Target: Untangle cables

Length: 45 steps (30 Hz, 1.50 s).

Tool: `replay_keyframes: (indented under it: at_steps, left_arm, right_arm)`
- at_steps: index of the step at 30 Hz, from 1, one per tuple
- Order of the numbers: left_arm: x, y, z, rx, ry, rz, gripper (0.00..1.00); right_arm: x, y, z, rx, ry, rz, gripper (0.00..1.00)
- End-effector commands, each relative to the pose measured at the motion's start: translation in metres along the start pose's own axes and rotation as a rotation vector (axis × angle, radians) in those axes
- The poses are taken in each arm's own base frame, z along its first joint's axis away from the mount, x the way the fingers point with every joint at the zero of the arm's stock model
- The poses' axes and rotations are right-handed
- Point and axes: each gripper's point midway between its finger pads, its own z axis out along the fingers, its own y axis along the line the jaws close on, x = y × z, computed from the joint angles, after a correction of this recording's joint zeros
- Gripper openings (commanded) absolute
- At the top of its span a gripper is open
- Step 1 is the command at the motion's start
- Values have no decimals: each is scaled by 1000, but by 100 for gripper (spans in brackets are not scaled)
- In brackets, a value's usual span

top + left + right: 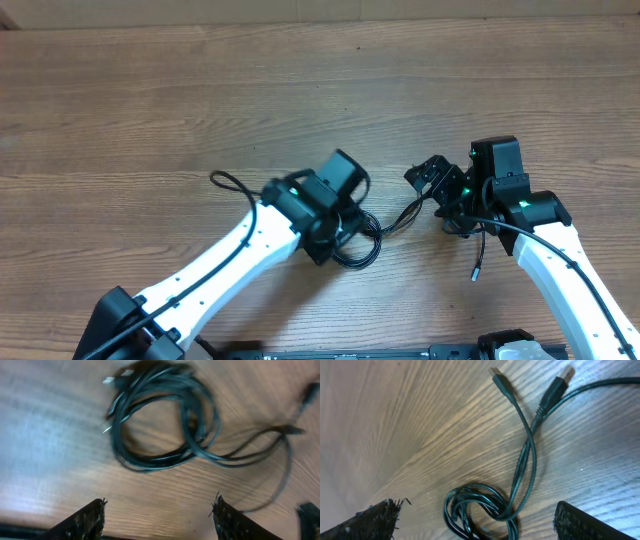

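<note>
Together left gripper point(160, 501) and right gripper point(480, 505) overlook one cables point(197, 420) tangle, two plugs point(554, 391).

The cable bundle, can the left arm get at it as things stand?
Probably yes. The left gripper, open, hangs close above the cable bundle, and nothing shows between the two.

Overhead looks down; both wrist views closely share cables point(150, 466).
</note>
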Motion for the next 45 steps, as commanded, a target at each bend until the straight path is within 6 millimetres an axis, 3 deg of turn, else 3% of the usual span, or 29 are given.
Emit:
replay_keyframes:
  at_steps: [1,6,14,19,24,29,35,42,45]
  left_arm:
    - [1,19,21,-98,-53,-184,72]
    - [5,30,44,-184,-38,-216,73]
    - [4,54,81,-331,-23,-240,65]
    - [2,60,98,-368,-23,-243,53]
    - [-1,59,112,-368,-24,-187,8]
    - [-26,59,108,-361,-33,-70,4]
    - [-70,58,95,-319,10,149,4]
    - [-122,38,62,-210,-4,508,4]
    - [-130,28,46,-170,-30,643,4]
  right_arm:
    - [-6,11,-11,-32,-28,-79,98]
    - [-8,10,-11,-26,-37,-119,99]
    - [-32,-8,-19,-5,-86,-34,99]
    - [-41,-20,-23,13,-102,13,99]
    - [-41,-28,-25,33,-96,29,99]
    - [-37,-32,-25,48,-79,37,99]
    - [-32,-34,-24,55,-56,44,99]
    - [-23,-32,-23,42,-16,44,99]
    - [-16,-27,-21,32,6,25,99]
